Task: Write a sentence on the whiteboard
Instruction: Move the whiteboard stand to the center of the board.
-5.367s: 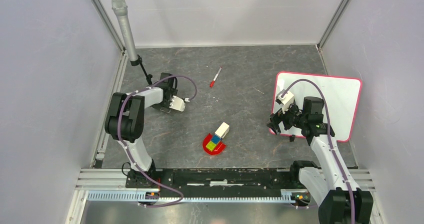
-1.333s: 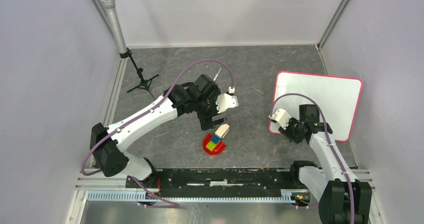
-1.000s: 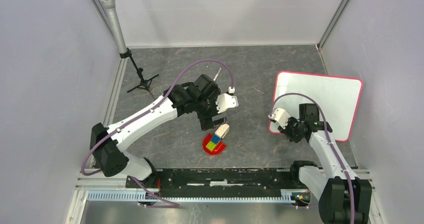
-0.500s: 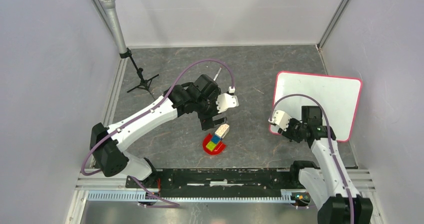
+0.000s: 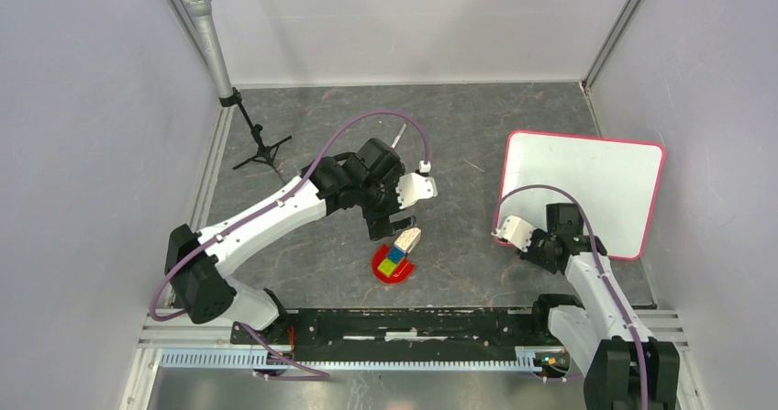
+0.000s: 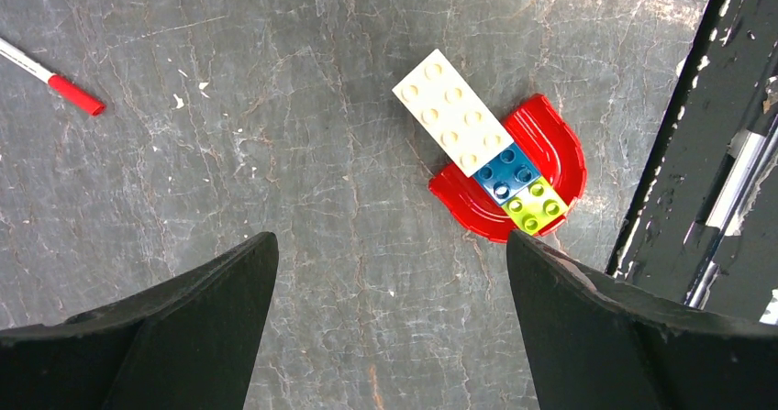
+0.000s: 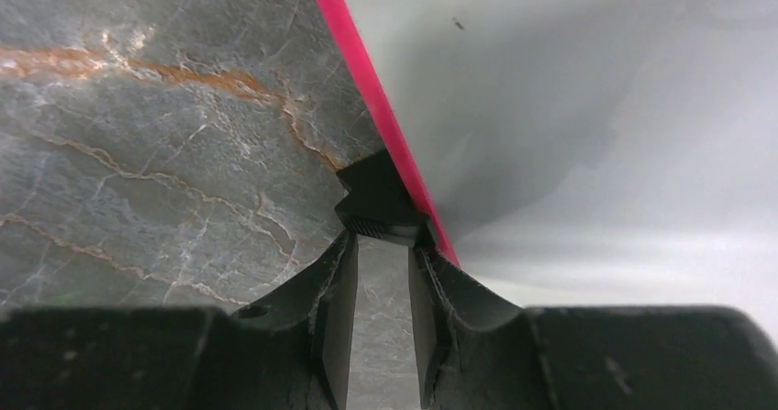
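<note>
The whiteboard point(image 5: 587, 190) lies flat at the right, glossy white with a thin red-pink border point(image 7: 367, 71). My right gripper point(image 5: 537, 248) sits low at its near left edge. In the right wrist view its fingertips point(image 7: 341, 245) pinch a small black clip point(image 7: 381, 199) on that border, so the right gripper point(image 7: 383, 243) is shut on the clip. My left gripper point(image 5: 393, 224) hovers over the table's middle, wide open point(image 6: 390, 245) with only bare floor between its fingers. A red-capped marker point(image 6: 55, 75) lies on the floor, mostly hidden behind the left arm in the top view.
A stack of white, blue and green bricks on a red curved base point(image 5: 395, 259) point(image 6: 500, 167) lies just near of the left gripper. A microphone on a small tripod point(image 5: 248, 126) stands at the back left. Grey walls enclose the table; a black rail point(image 5: 404, 323) runs along its near edge.
Over the last second my right wrist has slid slightly toward the near edge beside the board. The left arm has held still; seconds earlier it was folded by the microphone stand.
</note>
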Controlling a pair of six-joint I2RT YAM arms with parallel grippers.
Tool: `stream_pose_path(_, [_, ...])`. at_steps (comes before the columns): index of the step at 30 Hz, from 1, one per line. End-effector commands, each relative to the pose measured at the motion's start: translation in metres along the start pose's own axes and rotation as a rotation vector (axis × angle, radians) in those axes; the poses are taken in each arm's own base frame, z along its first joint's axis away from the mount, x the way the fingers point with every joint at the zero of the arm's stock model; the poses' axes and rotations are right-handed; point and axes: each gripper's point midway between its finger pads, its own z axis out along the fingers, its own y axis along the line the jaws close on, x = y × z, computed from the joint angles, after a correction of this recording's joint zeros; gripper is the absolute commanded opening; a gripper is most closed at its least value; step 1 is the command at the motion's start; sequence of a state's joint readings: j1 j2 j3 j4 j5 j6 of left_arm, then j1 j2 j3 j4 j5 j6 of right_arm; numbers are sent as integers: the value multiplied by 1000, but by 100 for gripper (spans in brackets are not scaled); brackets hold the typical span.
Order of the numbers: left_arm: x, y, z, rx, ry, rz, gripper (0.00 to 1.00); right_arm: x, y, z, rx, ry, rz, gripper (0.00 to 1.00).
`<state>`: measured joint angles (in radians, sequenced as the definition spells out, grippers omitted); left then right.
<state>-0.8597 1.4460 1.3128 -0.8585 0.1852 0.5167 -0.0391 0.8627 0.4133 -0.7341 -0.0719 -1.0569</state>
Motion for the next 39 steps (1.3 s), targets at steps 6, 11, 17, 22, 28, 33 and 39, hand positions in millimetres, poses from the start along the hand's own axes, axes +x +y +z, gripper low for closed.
stream_pose_path(6, [-8, 6, -3, -30, -38, -2, 100, -31, -33, 14, 114, -138, 37, 32])
stream_pose_path(11, [-7, 8, 1, -30, -33, -3, 100, -47, -45, 17, 124, -201, 69, 32])
stream_pose_path(17, [-7, 12, 2, -22, -41, -45, 100, -64, -59, 19, 127, -257, 92, 33])
stream_pose_path(22, [-10, 13, -3, -24, -58, -60, 100, -76, -62, 4, 99, -286, 211, 39])
stream_pose_path(28, [-9, 10, -6, -21, -70, -77, 100, -89, -61, -15, 114, -360, 422, 64])
stream_pose_path(33, [-7, 11, -8, -33, -76, -84, 100, -99, -71, -28, 136, -395, 570, 58])
stream_pose_path(39, [-5, 13, -9, -44, -73, -85, 100, -106, -69, -33, 158, -349, 722, 44])
